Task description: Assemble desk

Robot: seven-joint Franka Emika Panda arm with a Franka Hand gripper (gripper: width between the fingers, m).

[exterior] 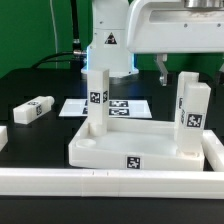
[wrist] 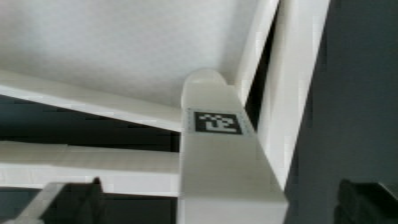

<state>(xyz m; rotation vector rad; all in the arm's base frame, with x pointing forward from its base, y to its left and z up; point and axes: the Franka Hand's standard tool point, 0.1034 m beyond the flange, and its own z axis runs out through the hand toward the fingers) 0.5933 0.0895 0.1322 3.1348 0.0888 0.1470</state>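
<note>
The white desk top [exterior: 120, 150] lies on the black table with its rim up. Three white legs stand upright in its corner sockets, one at the back left [exterior: 97, 98] and two on the exterior view's right [exterior: 190, 115]. My gripper [exterior: 178, 70] hangs open just over one right leg's top. In the wrist view that leg [wrist: 228, 160], with its tag [wrist: 217, 123], runs between my dark fingers [wrist: 71, 205], and there is a gap on each side. My gripper [wrist: 222, 212] holds nothing. A loose leg [exterior: 33, 110] lies on the table at the left.
The marker board [exterior: 118, 106] lies flat behind the desk top, in front of the robot base [exterior: 108, 45]. A long white rail [exterior: 110, 182] runs along the table's front edge. Another white part [exterior: 3, 138] shows at the far left edge.
</note>
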